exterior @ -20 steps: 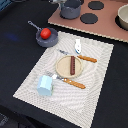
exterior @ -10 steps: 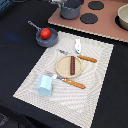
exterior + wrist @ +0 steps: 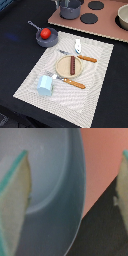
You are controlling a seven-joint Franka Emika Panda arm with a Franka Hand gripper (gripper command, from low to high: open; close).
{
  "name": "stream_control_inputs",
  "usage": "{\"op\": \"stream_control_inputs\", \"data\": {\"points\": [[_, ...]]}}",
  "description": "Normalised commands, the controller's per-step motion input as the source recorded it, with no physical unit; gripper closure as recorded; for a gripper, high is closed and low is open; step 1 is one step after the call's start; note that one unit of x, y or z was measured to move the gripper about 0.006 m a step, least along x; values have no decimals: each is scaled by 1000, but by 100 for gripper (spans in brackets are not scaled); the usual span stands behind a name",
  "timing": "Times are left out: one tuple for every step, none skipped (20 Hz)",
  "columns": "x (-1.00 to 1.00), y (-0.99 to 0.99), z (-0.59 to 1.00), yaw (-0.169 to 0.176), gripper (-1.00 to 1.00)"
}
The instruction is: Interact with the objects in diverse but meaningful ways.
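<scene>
In the wrist view my gripper (image 3: 70,193) is open and straddles the wall of the grey pot (image 3: 55,188). One finger (image 3: 12,203) is inside the pot, the other (image 3: 122,178) outside over the pink stove top. The jaws do not touch the wall. In the exterior view the pot (image 3: 70,8) stands at the back on the stove board, and most of the arm is out of frame. The red tomato (image 3: 45,33) lies in the long-handled saucepan (image 3: 50,41). The brown sausage (image 3: 72,65) lies on a round plate (image 3: 64,70). The light-blue cup (image 3: 44,85) and white shaker (image 3: 78,46) stand on the placemat.
A striped placemat (image 3: 95,92) holds a fork (image 3: 86,58) and a knife (image 3: 74,83) with orange handles. The pink stove board (image 3: 107,22) has black burners (image 3: 89,18). A beige bowl (image 3: 123,16) sits at the exterior view's back right.
</scene>
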Motion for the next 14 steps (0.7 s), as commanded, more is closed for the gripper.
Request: {"op": "stream_control_inputs", "data": {"points": [[-146,-114,960,6,-100],[-134,-214,1000,4,-100],[-111,-269,1000,0,-100],[-106,-283,989,4,-100],[-143,-363,969,4,-100],[-149,-420,966,5,-100],[-146,-454,969,5,-100],[-97,-586,911,12,-100],[-60,-631,880,13,-100],[0,-706,831,11,-100],[31,-766,694,7,-100],[106,-794,511,6,-100],[146,-800,354,4,-100],[183,-814,223,0,-100]]}}
